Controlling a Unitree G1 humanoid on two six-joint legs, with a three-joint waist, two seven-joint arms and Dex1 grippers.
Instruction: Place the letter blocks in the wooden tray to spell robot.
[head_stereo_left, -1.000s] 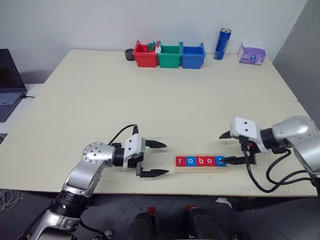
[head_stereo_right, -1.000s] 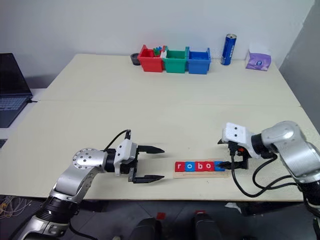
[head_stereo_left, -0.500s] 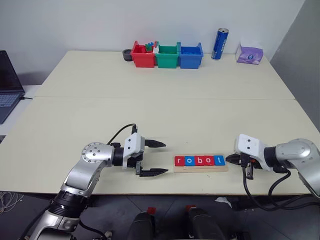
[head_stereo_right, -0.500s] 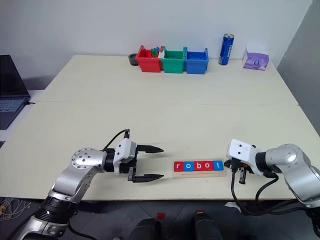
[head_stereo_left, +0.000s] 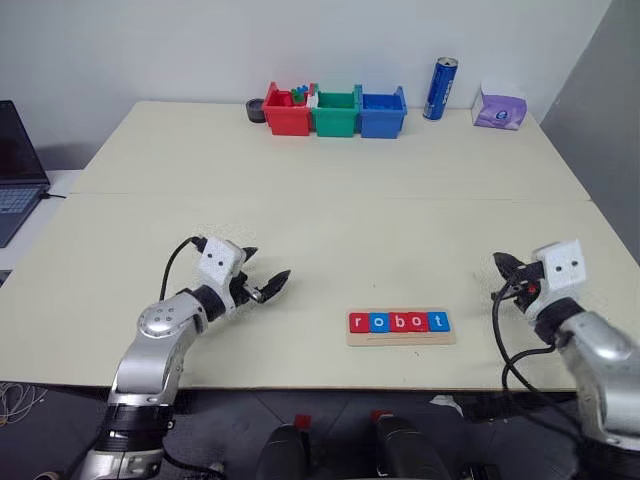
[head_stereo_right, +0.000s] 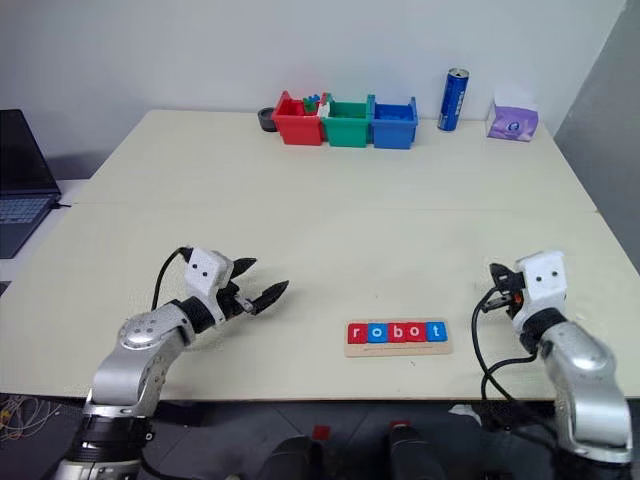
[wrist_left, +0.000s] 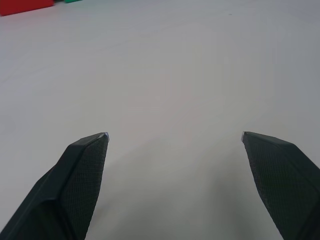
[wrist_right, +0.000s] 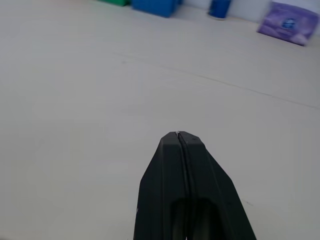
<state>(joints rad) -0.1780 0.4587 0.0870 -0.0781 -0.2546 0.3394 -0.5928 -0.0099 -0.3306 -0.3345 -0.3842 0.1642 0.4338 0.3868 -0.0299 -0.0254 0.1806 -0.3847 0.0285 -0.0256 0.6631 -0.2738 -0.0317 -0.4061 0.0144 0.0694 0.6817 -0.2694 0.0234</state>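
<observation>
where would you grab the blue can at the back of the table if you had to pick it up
Probably around the middle of the blue can, fingers coming in level from the front. It stands upright, tall and round, with bare table before it, the blue bin at one side and the purple tissue pack at the other.

A long, narrow, shallow pale-wood tray with rounded corners (head_stereo_left: 401, 339) lies flat on the cream table, lengthwise across the view. In its recessed slot sit five small flat square letter tiles (head_stereo_left: 399, 322), side by side and touching, each with a white lowercase letter: red r, blue o, red b, red o, blue t, spelling "robot". The tray lies between the two sets of black fingers, apart from both: the spread left fingers (head_stereo_left: 268, 286) point up and to the right, toward the back of the table, and the closed right fingers (head_stereo_left: 504, 268) are off its t end.
</observation>
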